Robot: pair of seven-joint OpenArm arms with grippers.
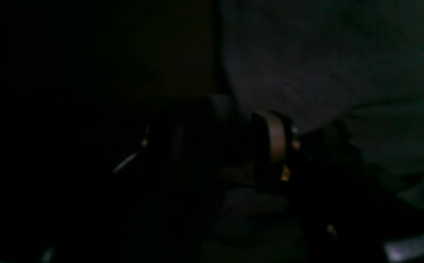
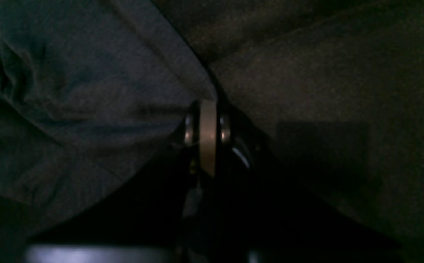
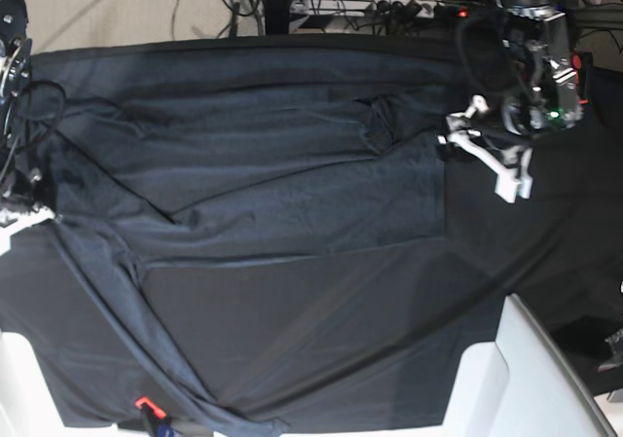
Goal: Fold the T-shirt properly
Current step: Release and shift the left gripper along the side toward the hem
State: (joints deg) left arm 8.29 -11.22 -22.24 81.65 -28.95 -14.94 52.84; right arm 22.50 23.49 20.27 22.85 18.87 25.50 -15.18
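While right end effector [image 2: 208, 137] pinches T-shirt [image 3: 292, 189], left end effector [image 3: 482, 155] parted

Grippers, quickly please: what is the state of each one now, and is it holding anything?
Left gripper: at the T-shirt's edge; open, holding nothing.
Right gripper: shut on the T-shirt edge.

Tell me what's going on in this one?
A two-armed robot is folding a dark grey T-shirt spread over a black table cloth. The right hand is shut on an edge of the shirt at one side. The left hand sits at the opposite edge with open fingers, gripping nothing.
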